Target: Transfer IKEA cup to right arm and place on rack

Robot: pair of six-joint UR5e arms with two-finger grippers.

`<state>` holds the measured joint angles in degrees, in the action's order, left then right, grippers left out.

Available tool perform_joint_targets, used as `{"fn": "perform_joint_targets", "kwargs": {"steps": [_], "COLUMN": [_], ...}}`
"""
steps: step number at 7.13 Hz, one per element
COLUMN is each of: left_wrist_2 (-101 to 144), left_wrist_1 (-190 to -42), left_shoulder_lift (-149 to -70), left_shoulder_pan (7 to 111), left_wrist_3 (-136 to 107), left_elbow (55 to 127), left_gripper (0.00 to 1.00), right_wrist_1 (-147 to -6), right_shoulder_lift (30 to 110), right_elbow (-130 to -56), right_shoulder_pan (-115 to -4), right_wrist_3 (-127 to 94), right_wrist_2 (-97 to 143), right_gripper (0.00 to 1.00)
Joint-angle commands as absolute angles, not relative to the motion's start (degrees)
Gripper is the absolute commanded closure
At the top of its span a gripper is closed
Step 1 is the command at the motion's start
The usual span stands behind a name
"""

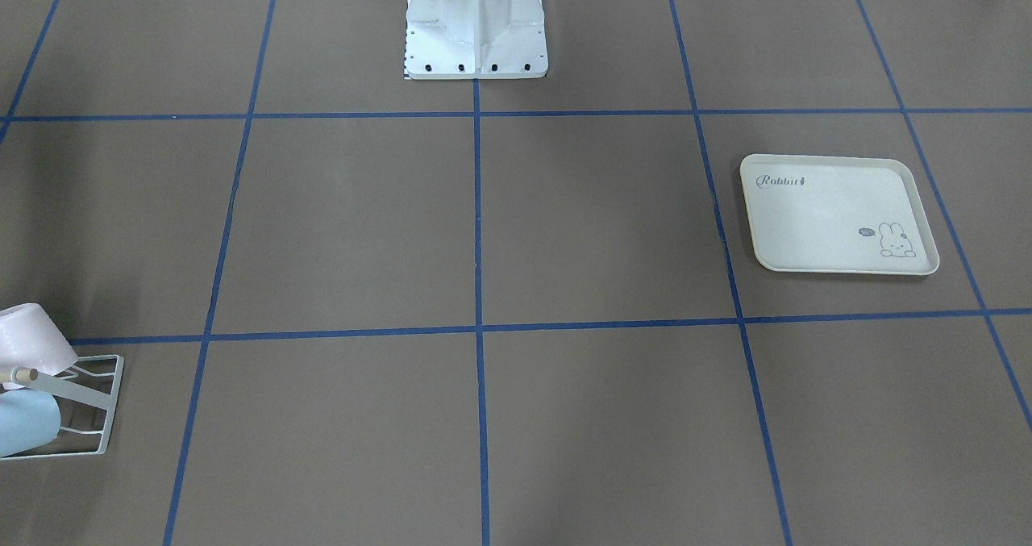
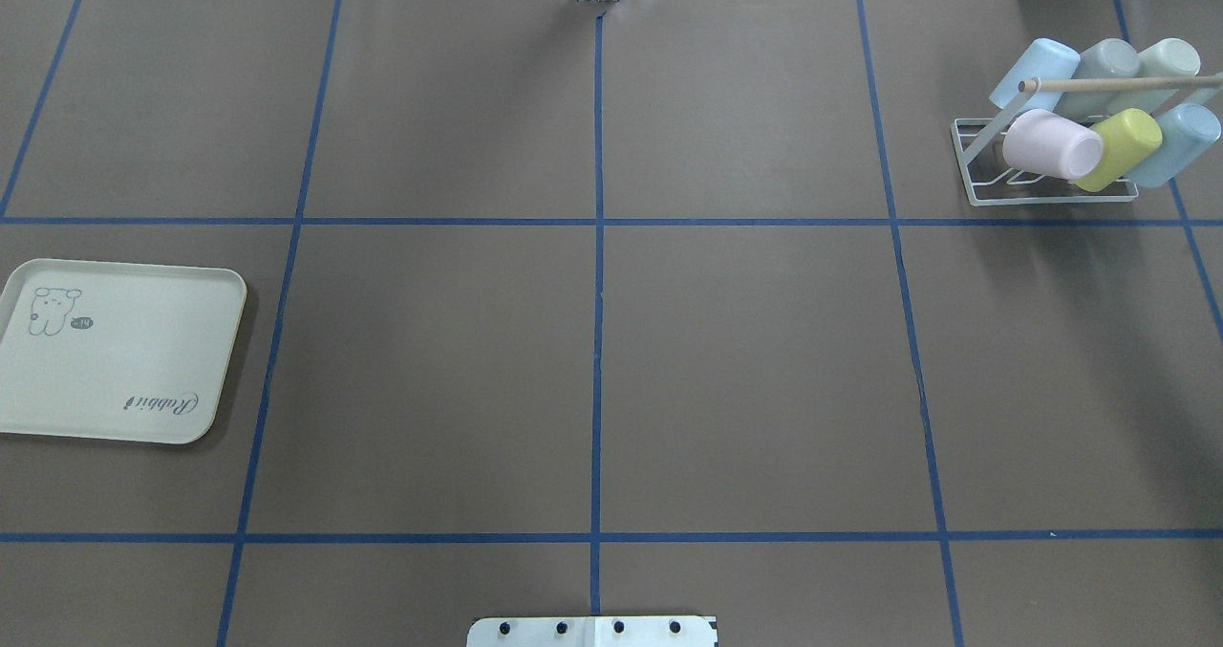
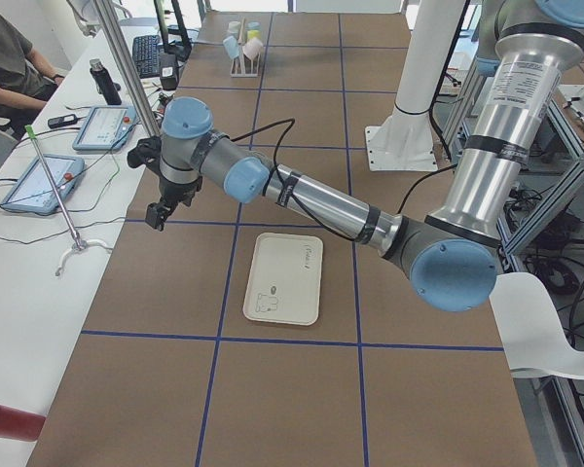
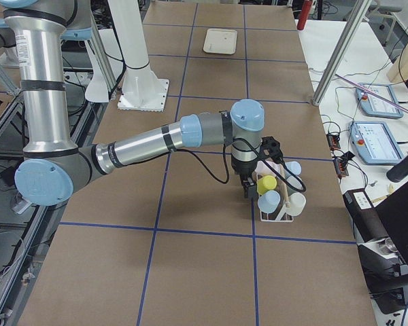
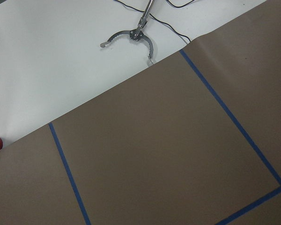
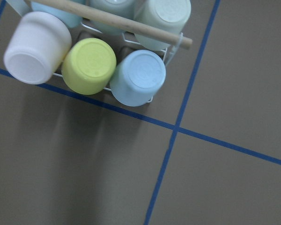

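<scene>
Cream rabbit tray (image 1: 830, 215) well apart from the rack (image 1: 81, 394)

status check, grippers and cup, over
Left gripper and right gripper: open or shut unclear. Six cups sit on the rack. Nothing in the way.

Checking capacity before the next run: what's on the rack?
Six cups on the rack: pink cup, yellow cup, front blue cup; behind, under the dowel, rear blue cup, grey cup, green cup. Their mouths are hidden.
</scene>
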<state>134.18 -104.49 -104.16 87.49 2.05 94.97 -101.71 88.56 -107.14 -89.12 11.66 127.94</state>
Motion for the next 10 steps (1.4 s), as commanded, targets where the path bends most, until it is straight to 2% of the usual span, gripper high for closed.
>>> {"fn": "perform_joint_targets", "kwargs": {"steps": [1, 2, 4, 6, 8, 10], "left_wrist_2": [135.26, 135.35, 133.17, 127.01, 113.29, 115.20], "left_wrist_1": [-114.21, -117.56, -119.01, -113.43, -104.02, -103.53], "left_shoulder_lift": [-97.84, -96.78, -96.50, -96.42, -95.37, -92.66], "left_shoulder_pan": [88.07, 87.98, 89.37, 90.79, 90.44, 90.26], "left_wrist_3": [2.28, 2.72, 2.64, 2.64, 2.72, 8.33], "left_elbow": [89.43, 85.03, 83.14, 88.21, 97.52, 93.81], "left_gripper": [0.00, 0.00, 0.00, 0.00, 0.00, 0.00], "right_wrist_1": [-102.21, -102.39, -102.39, -102.31, -102.30, -102.30], "right_shoulder_lift": [89.65, 90.26, 90.88, 90.70, 90.35, 90.35], "right_elbow": [-106.27, -105.30, -104.68, -103.72, -103.27, -103.18], "right_shoulder_pan": [-89.12, -89.12, -89.12, -89.12, -89.12, -89.12], "right_wrist_3": [11.08, 10.99, 10.02, 9.93, 9.76, 9.84], "right_wrist_2": [124.98, 126.81, 131.66, 131.49, 131.31, 131.13], "right_gripper": [0.00, 0.00, 0.00, 0.00, 0.00, 0.00]}}
